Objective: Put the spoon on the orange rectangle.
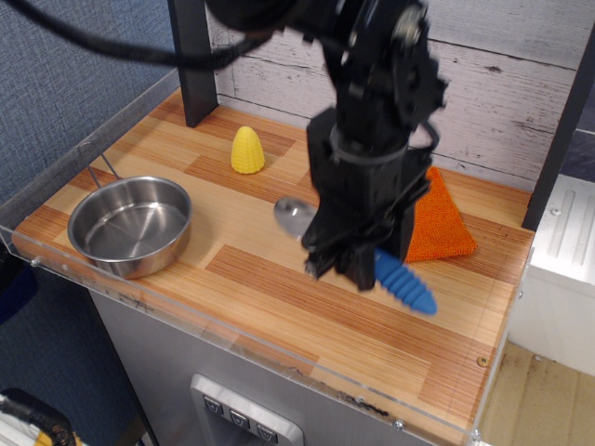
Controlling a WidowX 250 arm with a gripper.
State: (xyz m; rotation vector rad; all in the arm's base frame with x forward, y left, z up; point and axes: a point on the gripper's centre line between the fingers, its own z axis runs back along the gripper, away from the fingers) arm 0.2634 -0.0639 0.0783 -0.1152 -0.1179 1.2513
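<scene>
The spoon hangs in my gripper (pixel 342 268), lifted clear of the wooden tabletop. Its shiny silver bowl (pixel 295 216) sticks out to the left of the gripper and its ribbed blue handle (pixel 406 284) sticks out to the lower right. The gripper is shut on the spoon's middle, which the black fingers hide. The orange rectangle (pixel 439 226) is a nubby folded cloth lying flat just behind and right of the gripper; the arm covers its left part.
A round steel bowl (pixel 130 224) sits at the front left. A small yellow corn-shaped cone (pixel 246 150) stands at the back. A clear plastic rim (pixel 232 327) edges the table's front. A dark post (pixel 193 61) stands at the back left.
</scene>
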